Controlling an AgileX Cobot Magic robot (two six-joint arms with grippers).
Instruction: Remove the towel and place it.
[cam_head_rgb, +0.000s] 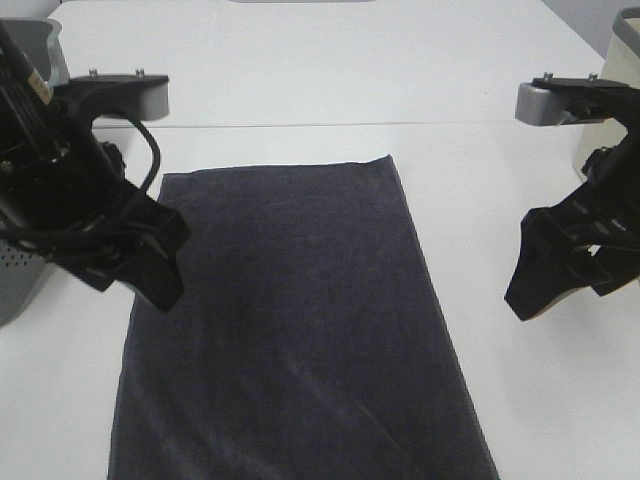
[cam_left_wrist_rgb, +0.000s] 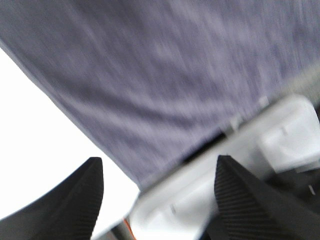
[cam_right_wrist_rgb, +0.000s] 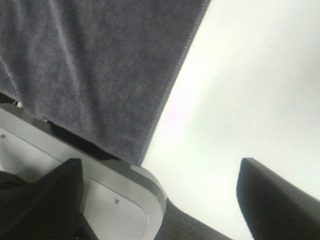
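A dark grey towel (cam_head_rgb: 290, 320) lies flat on the white table (cam_head_rgb: 330, 60), running from the middle to the front edge of the exterior high view. My left gripper (cam_head_rgb: 150, 265) hovers open and empty over the towel's left edge. In the left wrist view the gripper (cam_left_wrist_rgb: 160, 200) has its jaws wide apart, with the towel (cam_left_wrist_rgb: 165, 75) beyond them. My right gripper (cam_head_rgb: 545, 275) is open and empty above bare table, to the right of the towel and apart from it. In the right wrist view the gripper (cam_right_wrist_rgb: 160, 200) is spread over the table, with the towel's edge (cam_right_wrist_rgb: 100, 65) off to one side.
A grey perforated bin (cam_head_rgb: 20, 270) sits at the left edge. A pale container (cam_head_rgb: 625, 40) is at the far right. A seam (cam_head_rgb: 330, 123) crosses the table behind the towel.
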